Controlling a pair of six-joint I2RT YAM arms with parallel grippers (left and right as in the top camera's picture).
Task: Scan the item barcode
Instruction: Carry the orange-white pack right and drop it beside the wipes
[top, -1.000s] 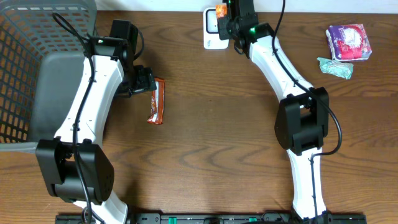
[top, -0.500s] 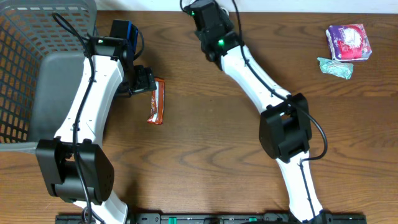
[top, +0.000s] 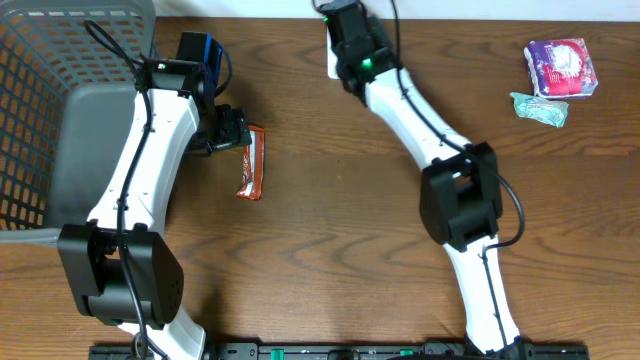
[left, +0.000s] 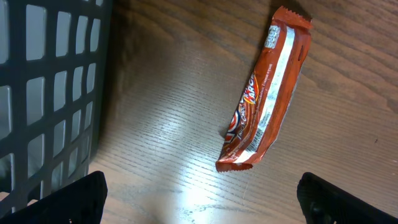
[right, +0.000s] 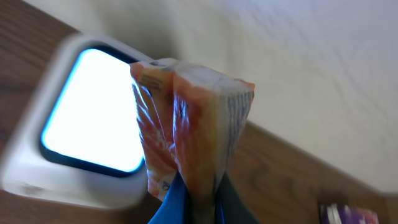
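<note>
Orange packet (right: 186, 118) is clamped in the right end effector (right: 198, 199), close before the white scanner (right: 87, 112).

Right wrist view is smeared only in the background: the packet (right: 186, 130) is fairly sharp but its print unreadable, and the scanner (right: 81, 124) runs off the left edge. A purple pack (right: 348, 214) barely peeks in at the bottom edge. From overhead, the right arm (top: 420, 110) covers nearly all of the scanner, leaving just a white sliver. In the left wrist view, the left gripper (left: 202, 199) shows only two dark fingertips (left: 62, 202), clipped by the bottom edge, and the basket (left: 50, 81) is cut off on the left.
</note>
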